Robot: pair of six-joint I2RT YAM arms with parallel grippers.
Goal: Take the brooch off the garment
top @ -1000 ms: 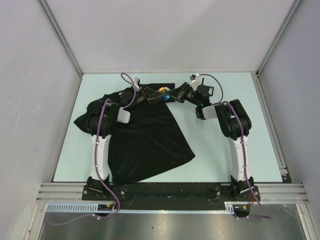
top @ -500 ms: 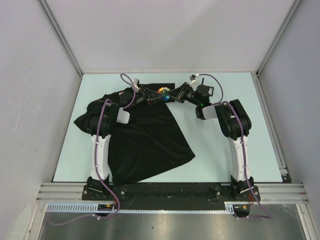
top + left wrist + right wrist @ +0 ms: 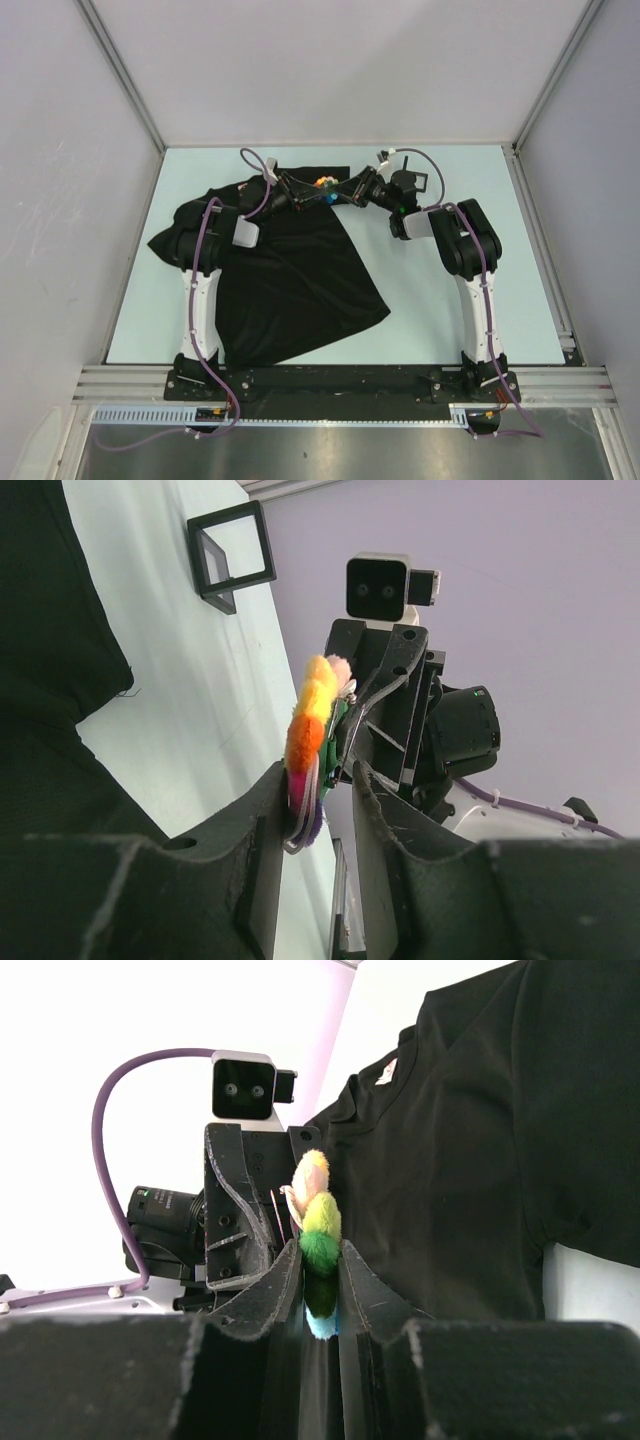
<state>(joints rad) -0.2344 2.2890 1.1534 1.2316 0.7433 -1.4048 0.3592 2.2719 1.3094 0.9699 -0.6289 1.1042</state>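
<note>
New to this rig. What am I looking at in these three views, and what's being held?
Two robot arms are bolted at the near edge of a table. The overhead camera shows both reaching over a black T-shirt lying on it. The other two pictures come from a camera on each wrist, looking along that arm's own fingers. The right gripper is clamped on a tiny fluffy multicoloured brooch. The left gripper has its fingers either side of it, grip unclear. A small black square frame also lies there.

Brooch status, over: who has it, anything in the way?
Right gripper shut on brooch. Left gripper open around it. Brooch looks clear of garment. No obstruction seen.
</note>
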